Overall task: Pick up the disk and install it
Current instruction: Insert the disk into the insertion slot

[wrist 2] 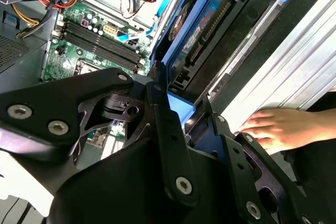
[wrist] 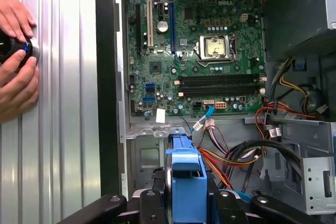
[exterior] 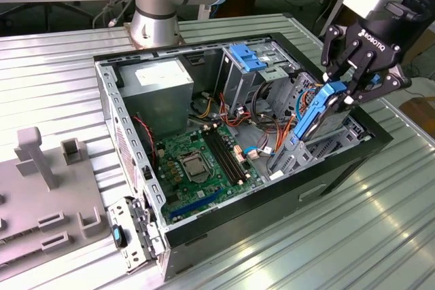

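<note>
The disk [exterior: 314,119], a flat drive framed by bright blue rails, hangs tilted above the open computer case [exterior: 109,106] on the exterior view's right. Its lower end dips toward the bay by the case's side wall. My gripper [exterior: 345,92] is shut on its upper blue end. In the second wrist view the disk [wrist 2: 203,32] runs away from the black fingers [wrist 2: 167,129], which clamp its blue tab. The first wrist view has the blue rail end [wrist: 186,174] held between the fingers [wrist: 152,203], above the case floor.
Inside the case lie a green motherboard [exterior: 197,161], a grey power-supply box [exterior: 162,81], a silver drive cage with a blue latch [exterior: 248,56] and loose cables [wrist: 231,156]. A person's hands [wrist: 13,72] rest on the ribbed table beside the case. A grey fixture [exterior: 47,188] sits at the exterior view's left.
</note>
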You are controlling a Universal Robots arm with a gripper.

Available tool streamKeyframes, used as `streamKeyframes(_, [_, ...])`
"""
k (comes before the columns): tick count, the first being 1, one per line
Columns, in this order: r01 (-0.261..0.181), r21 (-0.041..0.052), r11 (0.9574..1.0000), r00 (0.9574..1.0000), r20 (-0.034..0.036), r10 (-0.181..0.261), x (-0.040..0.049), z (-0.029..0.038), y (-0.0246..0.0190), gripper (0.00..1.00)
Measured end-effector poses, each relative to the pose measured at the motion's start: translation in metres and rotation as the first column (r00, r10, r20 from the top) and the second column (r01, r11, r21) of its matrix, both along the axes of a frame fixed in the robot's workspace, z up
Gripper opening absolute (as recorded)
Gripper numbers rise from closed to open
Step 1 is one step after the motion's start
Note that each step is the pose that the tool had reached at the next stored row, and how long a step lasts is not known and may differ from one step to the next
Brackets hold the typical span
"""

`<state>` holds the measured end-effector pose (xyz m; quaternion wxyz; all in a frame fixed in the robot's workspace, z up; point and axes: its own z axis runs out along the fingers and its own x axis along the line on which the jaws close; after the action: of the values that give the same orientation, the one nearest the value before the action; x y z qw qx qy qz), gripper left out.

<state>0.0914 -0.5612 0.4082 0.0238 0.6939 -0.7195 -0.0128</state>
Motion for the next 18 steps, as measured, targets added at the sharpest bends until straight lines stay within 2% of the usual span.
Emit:
streamKeyframes(5, [0.0,0.0,1.0,1.0,0.0,0.0,0.0,-0.0005,0.0,0.37])
streamKeyframes(9, [0.0,0.002,1.0,1.0,0.0,0.0,0.0,-0.0103,0.0,0.37])
streamKeyframes(14, [0.0,0.0021,1.0,1.0,0.0,0.0,0.0001,-0.0121,0.0,0.37])
streamKeyframes(15, [0.0,0.0023,1.0,1.0,0.0,0.0,0.0001,-0.0125,0.0,0.38])
streamKeyframes(17, [0.0,0.002,1.0,1.0,0.0,0.0,0.0001,-0.013,0.0,0.51])
streamKeyframes(18, [0.0,0.0021,1.0,1.0,-0.0001,0.0,0.0001,-0.0133,0.0,0.51])
